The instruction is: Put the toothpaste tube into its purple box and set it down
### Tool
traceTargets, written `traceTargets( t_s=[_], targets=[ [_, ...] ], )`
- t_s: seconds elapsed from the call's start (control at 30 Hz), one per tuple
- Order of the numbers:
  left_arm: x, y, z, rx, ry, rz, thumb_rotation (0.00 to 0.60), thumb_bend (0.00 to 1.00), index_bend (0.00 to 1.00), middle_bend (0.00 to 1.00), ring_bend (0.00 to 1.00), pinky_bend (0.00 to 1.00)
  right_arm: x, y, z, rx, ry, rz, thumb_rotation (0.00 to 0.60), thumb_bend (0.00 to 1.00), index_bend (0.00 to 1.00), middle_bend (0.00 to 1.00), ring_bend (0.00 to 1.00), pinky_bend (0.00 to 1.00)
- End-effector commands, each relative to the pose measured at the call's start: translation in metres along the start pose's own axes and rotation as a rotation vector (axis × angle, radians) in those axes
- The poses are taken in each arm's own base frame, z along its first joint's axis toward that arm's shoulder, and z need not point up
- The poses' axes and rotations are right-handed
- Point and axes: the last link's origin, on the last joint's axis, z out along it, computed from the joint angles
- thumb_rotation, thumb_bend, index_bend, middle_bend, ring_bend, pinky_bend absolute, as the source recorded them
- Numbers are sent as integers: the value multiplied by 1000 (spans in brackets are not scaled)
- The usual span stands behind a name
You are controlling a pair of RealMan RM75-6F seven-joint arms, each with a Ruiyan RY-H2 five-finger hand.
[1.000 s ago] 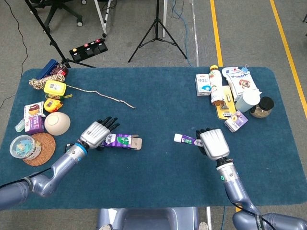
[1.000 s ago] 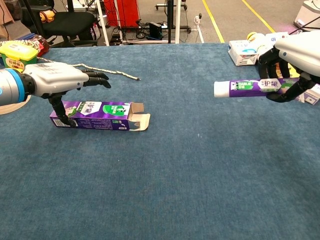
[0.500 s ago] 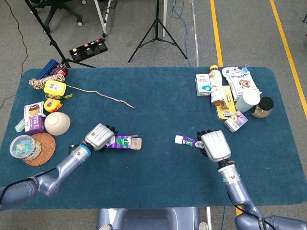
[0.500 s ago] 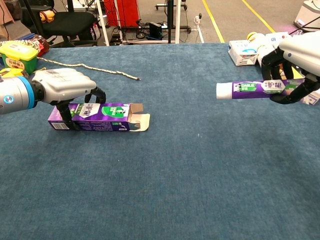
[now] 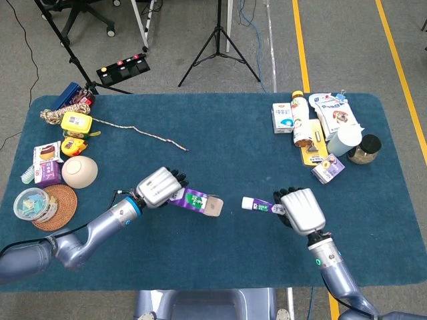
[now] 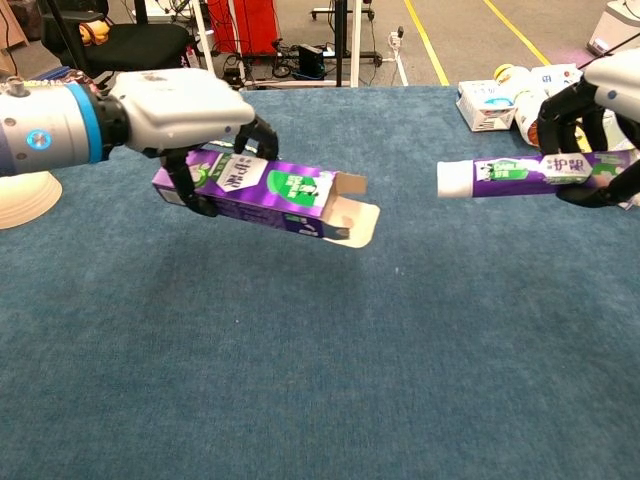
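My left hand [image 5: 159, 187] [image 6: 190, 110] grips the purple toothpaste box [image 5: 195, 201] [image 6: 275, 194] and holds it off the blue table, its open flap end pointing right and tilted slightly down. My right hand [image 5: 301, 210] [image 6: 600, 120] holds the toothpaste tube [image 5: 260, 206] [image 6: 510, 177] roughly level in the air, white cap toward the box. A gap separates the cap from the box's open end.
A bowl [image 5: 79, 172], wicker coaster [image 5: 57, 207], small packets and a rope [image 5: 143, 133] lie at the table's left. Bottles, cartons and jars [image 5: 320, 130] crowd the far right. Tripod legs [image 5: 218, 47] stand beyond the table's back edge.
My left hand closed on the box, lifted it off the table and carried it right toward the middle. The right hand with the tube shifted slightly nearer and lower in the head view.
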Motion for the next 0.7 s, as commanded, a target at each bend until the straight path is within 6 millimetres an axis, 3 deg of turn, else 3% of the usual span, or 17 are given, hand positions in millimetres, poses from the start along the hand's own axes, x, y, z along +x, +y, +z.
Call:
traceTargets(
  t_s=[0.03,0.33,0.7],
  targets=[
    [6,8,9,-21,16,11,600,177,456,353,360,584,3,2,-3,-7,3,1,600,612,621,615,583,681],
    [13,25,24,-28,49,3,600,177,456,354,360,584,10,1,-6,10,1,3,600,619,623,616,586,681],
    [14,28,34,-1,66,-34,600,177,456,356,360,584,7,-6,-4,36,-19,4,600,622,625,619,588,682]
  ],
)
